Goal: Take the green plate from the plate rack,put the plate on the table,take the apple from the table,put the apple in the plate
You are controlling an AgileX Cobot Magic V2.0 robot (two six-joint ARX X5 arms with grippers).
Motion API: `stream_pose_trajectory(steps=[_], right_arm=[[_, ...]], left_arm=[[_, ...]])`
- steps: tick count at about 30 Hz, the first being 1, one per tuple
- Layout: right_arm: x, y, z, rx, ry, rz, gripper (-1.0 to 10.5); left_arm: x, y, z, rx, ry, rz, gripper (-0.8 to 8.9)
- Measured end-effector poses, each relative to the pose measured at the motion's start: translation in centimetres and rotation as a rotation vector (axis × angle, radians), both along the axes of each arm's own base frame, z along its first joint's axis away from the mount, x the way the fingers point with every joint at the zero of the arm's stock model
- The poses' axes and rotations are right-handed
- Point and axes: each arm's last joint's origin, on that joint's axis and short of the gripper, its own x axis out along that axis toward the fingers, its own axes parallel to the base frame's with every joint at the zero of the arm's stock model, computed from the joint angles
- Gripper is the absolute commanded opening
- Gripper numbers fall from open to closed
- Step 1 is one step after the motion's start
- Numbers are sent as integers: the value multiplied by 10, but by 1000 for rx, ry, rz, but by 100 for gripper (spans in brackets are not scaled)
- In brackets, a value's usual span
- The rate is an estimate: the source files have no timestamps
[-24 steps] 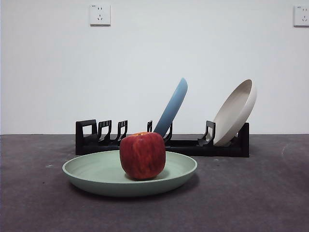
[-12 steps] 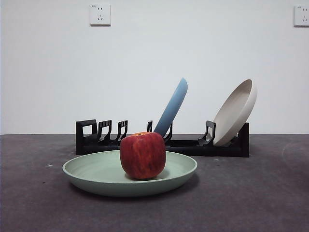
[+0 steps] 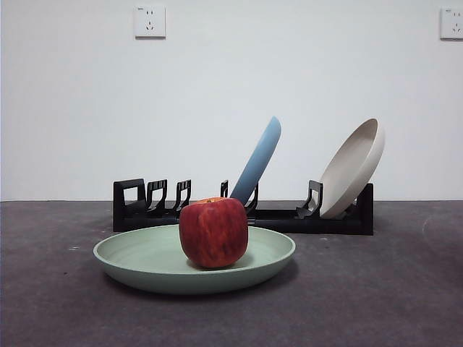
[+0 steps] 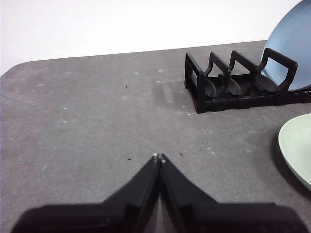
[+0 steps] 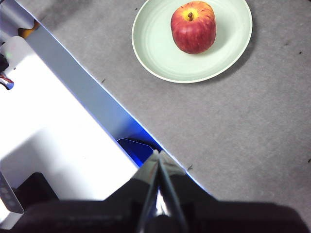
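Apple [image 3: 214, 233] sits upright in the green plate [image 3: 137, 259], a little off its middle, stem dimple up with the yellow-orange patch around it. That plate lies flat on the dark grey bench [image 3: 376, 289], nearest the front camera, and nothing else touches it.

Just behind the plate runs the plate rack [image 3: 282, 217], long, low and black, set crosswise along the bench. Its square looped end and the next upright holders on that side hold nothing. Further along, a light blue plate [image 3: 257, 160] leans in a slot, tilted, and near the other end a beige-white plate [image 3: 352, 168] leans the same way, its hollow side showing. Beyond the rack is a white wall [image 3: 231, 94] with two sockets [image 3: 150, 21] high up.

My left fingers [image 4: 159, 158] are pressed together, tips meeting, holding nothing, and they hang over bare bench well apart from the rack's looped end, with only the edge of the green plate in sight. My right fingers [image 5: 157, 155] are pressed together too, empty, held high near the bench's edge, well apart from the plate and apple, which I see from above.
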Motion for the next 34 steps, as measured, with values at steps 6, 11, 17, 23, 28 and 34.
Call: stream_pose_trajectory(steps=[6,11,17,23,28,34], right_arm=[[0,0,0,0,0,0,-1],[0,0,0,-1,0,0,-1],[1,-3,2,-2,-49,-22,0],[5,-23,22,169,-340,-165,0],[6,-48,10,263,-523,-346,-1],[6,-73,-36,257,-705,-562,0]], left_arm=[[0,0,0,0,0,0,-3],[0,0,0,0,0,0,-3],[0,0,0,0,0,0,-3],[0,0,0,0,0,0,-3],[0,0,0,0,0,0,-3],[0,0,0,0,0,0,-3]])
